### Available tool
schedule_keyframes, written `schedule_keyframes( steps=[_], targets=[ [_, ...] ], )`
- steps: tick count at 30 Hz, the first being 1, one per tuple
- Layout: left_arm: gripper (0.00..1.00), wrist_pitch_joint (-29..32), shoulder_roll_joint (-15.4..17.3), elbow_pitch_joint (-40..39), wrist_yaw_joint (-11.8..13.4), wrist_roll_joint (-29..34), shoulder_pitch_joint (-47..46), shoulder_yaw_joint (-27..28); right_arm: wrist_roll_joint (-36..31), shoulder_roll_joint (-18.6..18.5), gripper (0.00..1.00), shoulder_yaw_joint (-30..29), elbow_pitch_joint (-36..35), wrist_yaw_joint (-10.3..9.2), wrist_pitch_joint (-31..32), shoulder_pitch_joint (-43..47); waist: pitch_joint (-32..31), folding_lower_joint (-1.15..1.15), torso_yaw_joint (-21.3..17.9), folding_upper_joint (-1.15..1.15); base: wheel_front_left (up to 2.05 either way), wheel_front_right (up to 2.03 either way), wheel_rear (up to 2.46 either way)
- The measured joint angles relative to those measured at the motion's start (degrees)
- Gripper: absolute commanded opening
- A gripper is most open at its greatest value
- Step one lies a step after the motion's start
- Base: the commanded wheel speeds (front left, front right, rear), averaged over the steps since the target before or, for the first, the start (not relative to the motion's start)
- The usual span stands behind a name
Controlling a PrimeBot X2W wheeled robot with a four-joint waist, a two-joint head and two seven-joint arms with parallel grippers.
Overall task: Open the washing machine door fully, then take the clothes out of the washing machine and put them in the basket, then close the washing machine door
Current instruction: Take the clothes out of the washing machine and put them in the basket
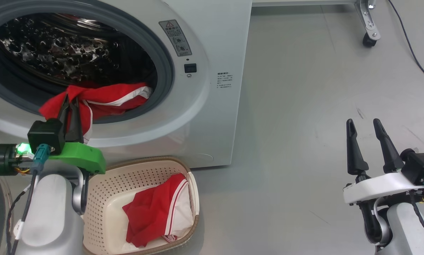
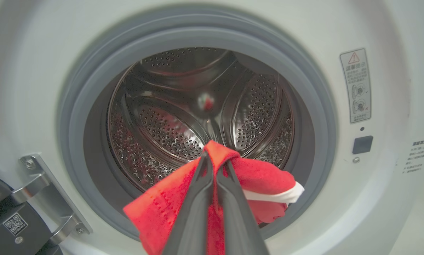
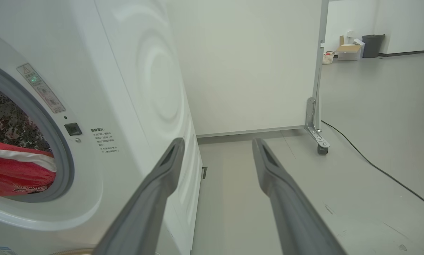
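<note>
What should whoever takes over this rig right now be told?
The left gripper is shut on the red garment, which hangs out of the washing machine over the gasket.
The right gripper is open and empty, above the floor.
The door is open.
Done: the other garment lies in the basket below the opening.
Left: drop the held one in the basket, check the drum, close the door.

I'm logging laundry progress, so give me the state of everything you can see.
washing machine door: open, swung aside.
washing machine: drum exposed.
drum garment: draped over the gasket, gripped.
basket garment: lying in the basket.
basket: on the floor, holding one garment.
left gripper: shut on drum garment.
right gripper: open, empty.
</note>
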Motion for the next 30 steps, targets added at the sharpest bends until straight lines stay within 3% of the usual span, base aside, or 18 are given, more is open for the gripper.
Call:
schedule_keyframes(
  steps=[15,30],
  targets=[
    [0.0,-0.3,-0.5,-21.4,-0.5,-1.6,3.0,-0.3,-0.1,0.4,1.0,0.6,-0.2,0.0,0.0,1.0,-1.4,0.0,0.5,0.0,0.0,0.0,0.0],
    [0.0,-0.3,-0.6,-24.8,-1.0,-1.6,10.4,-3.1,-0.1,0.5,1.0,0.6,-1.1,0.0,0.0,1.1,-0.9,0.0,0.6,0.0,0.0,0.0,0.0]
  ],
)
